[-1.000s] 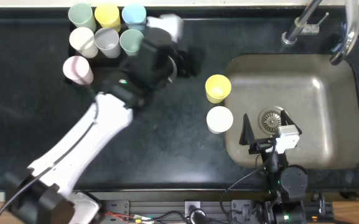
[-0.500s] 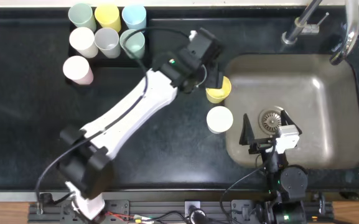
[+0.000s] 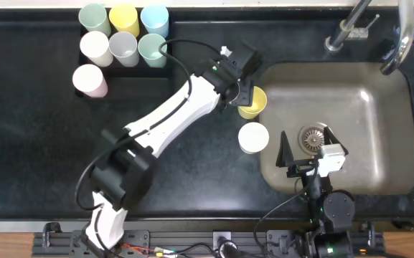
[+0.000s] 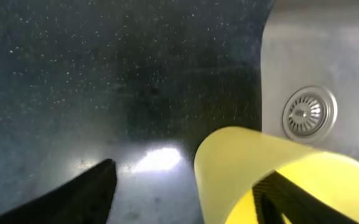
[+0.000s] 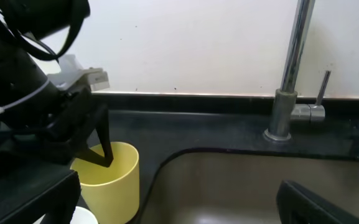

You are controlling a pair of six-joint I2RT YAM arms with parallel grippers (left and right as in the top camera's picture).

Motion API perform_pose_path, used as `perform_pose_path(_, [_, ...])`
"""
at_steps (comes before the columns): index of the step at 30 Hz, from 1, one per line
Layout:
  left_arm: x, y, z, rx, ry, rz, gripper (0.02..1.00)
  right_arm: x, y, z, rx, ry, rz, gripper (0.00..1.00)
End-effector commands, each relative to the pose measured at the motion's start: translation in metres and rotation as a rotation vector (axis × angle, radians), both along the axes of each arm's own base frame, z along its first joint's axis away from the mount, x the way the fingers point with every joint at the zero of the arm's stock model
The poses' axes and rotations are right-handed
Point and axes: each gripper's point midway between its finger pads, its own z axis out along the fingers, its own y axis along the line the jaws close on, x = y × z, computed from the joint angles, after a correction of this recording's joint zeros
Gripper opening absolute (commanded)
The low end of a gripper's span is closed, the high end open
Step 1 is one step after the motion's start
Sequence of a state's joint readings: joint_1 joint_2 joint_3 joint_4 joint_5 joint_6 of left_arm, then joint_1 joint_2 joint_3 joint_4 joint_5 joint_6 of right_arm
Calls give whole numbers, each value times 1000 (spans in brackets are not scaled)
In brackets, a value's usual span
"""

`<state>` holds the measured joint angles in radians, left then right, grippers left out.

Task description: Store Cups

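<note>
two slim arms in white and black
the left arm (image 3: 165,118) wears glossy white shells between bulky black joints, with a thin black cable looping off its forearm and a small green light near the wrist. the left tool (image 3: 248,93) has black wedge-shaped fingers (image 4: 73,199). the right arm (image 3: 326,204) is mostly black, with a white block behind the right tool (image 3: 307,147).

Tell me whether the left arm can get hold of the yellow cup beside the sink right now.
Probably yes. The left gripper is open astride the yellow cup wall, one finger inside the rim, the other finger outside over the counter, with the wall between them.
</note>
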<state>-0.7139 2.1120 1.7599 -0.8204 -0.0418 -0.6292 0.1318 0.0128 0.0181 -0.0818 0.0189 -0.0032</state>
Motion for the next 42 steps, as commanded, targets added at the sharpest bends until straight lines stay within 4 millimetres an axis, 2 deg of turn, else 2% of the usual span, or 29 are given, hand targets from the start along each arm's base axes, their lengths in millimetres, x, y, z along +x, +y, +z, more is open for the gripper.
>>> perform_pose_path(1, [10, -7, -1, -4, -17, 10, 619, 0, -1, -3, 3, -1, -8, 998])
perform_pose_path(10, [14, -10, -2, -9, -23, 10, 176, 0, -1, -3, 3, -1, -8, 996])
perform_pose_path(12, [15, -11, -1, -13, -27, 11, 143, 0, -1, -3, 3, 0, -8, 998])
perform_pose_path(15, [18, -14, 12, -39, -54, 17, 130, 0, -1, -3, 3, -1, -8, 998])
perform_pose_path(17, [22, -9, 29, -52, -90, 69, 128, 0, -1, -3, 3, -1, -8, 998])
perform_pose_path(19, [29, 3, 55, -61, -152, 154, 130, 0, -1, -3, 3, -1, -8, 996])
perform_pose_path(22, [41, 32, 107, -75, -288, 304, 132, 0, -1, -3, 3, -1, -8, 998])
perform_pose_path(26, [51, 94, 182, -82, -472, 503, 62, 0, -1, -3, 3, -1, -8, 998])
perform_pose_path(28, [50, 133, 206, -114, -495, 637, 38, 0, -1, -3, 3, -1, -8, 998])
perform_pose_path(30, [46, 174, 217, -152, -481, 781, 38, 0, -1, -3, 3, -1, -8, 996])
perform_pose_path(32, [37, 214, 219, -175, -447, 924, 36, 0, -1, -3, 3, -1, -8, 996])
perform_pose_path(34, [25, 249, 212, -199, -379, 1063, 36, 0, -1, -3, 3, -1, -8, 998])
perform_pose_path(36, [16, 272, 197, -225, -289, 1180, 36, 0, -1, -3, 3, -1, -8, 998])
perform_pose_path(38, [9, 286, 178, -255, -189, 1278, 36, 0, -1, -3, 3, -1, -8, 996])
perform_pose_path(42, [-2, 301, 138, -276, -43, 1408, 36, 0, -1, -3, 3, -1, -8, 998])
